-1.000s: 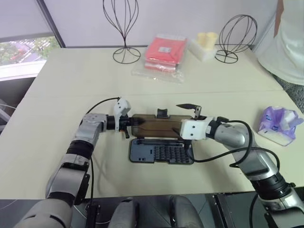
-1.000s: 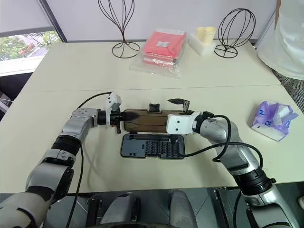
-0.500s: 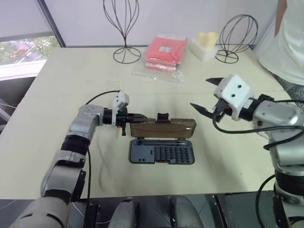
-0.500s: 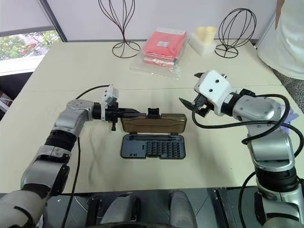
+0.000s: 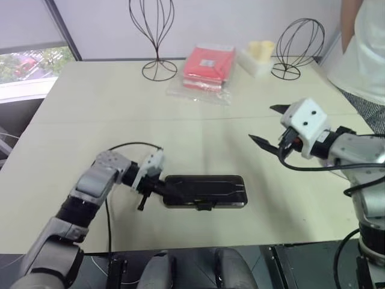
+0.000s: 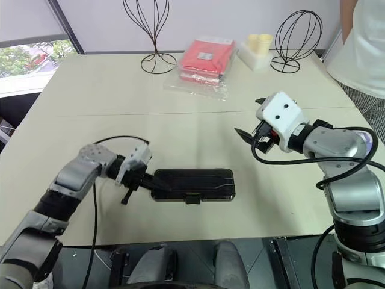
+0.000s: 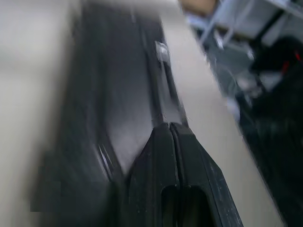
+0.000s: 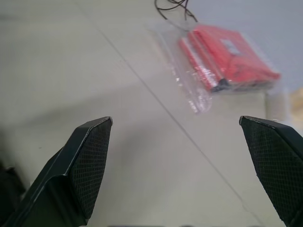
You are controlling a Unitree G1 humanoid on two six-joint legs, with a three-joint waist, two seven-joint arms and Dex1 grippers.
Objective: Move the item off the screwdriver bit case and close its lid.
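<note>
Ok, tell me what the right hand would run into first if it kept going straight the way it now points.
Probably the red packet in clear wrap. The right hand, fingers wide open, hovers above the bare table; its wrist view looks along them toward that packet. Depth is unclear, so it might meet the tabletop short of it.

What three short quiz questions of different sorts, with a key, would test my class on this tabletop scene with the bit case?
1. True or false: the lid of the screwdriver bit case stands upright, showing its rows of bits.
2. Which claw has its fingers pressed together at the case's end? A) left claw B) right claw
3. Fill in: the red packet in clear wrap lies between two wire ____ on the table.

Key
1. False: the lid lies flat, closed, dark outside up.
2. A: the left one; the right one hangs wide open above the table, holding nothing.
3. Stands: one to the packet's left, one to its right.
</note>
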